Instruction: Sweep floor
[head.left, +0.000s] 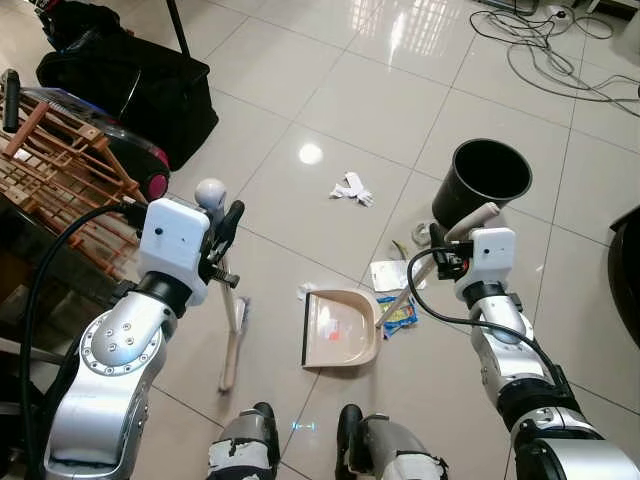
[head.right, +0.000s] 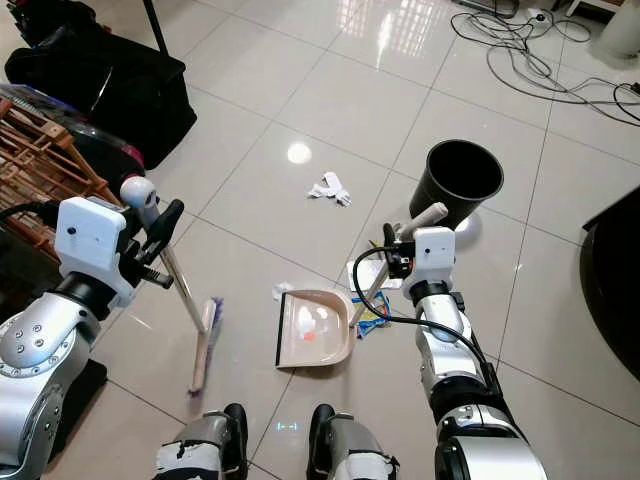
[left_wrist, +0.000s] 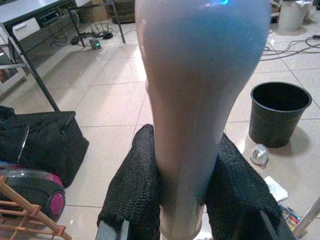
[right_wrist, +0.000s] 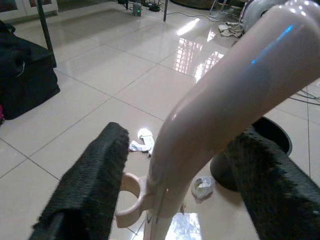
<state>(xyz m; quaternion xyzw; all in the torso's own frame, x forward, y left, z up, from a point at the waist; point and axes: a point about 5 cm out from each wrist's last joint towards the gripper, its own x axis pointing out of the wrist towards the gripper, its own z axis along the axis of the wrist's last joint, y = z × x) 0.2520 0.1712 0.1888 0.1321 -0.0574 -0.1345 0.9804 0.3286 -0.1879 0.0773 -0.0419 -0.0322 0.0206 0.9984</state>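
My left gripper (head.left: 225, 237) is shut on the pale handle of a broom (left_wrist: 195, 100). The handle slants down to the broom head (head.left: 232, 340), which rests on the tiles to my left. My right gripper (head.left: 445, 252) is open around the long handle (right_wrist: 225, 110) of a beige dustpan (head.left: 340, 328). The pan lies flat on the floor before my feet with a small red bit inside. A crumpled white paper (head.left: 352, 189) lies farther out. A clear wrapper (head.left: 392, 274) and a blue-yellow wrapper (head.left: 400, 315) lie beside the pan's right side.
A black bin (head.left: 482, 178) stands upright past my right gripper. A black bag (head.left: 130, 85), a pink vacuum (head.left: 150, 168) and a wooden rack (head.left: 60, 160) crowd the left. Cables (head.left: 540, 50) run across the far right, and dark furniture (head.left: 630, 270) is at the right edge.
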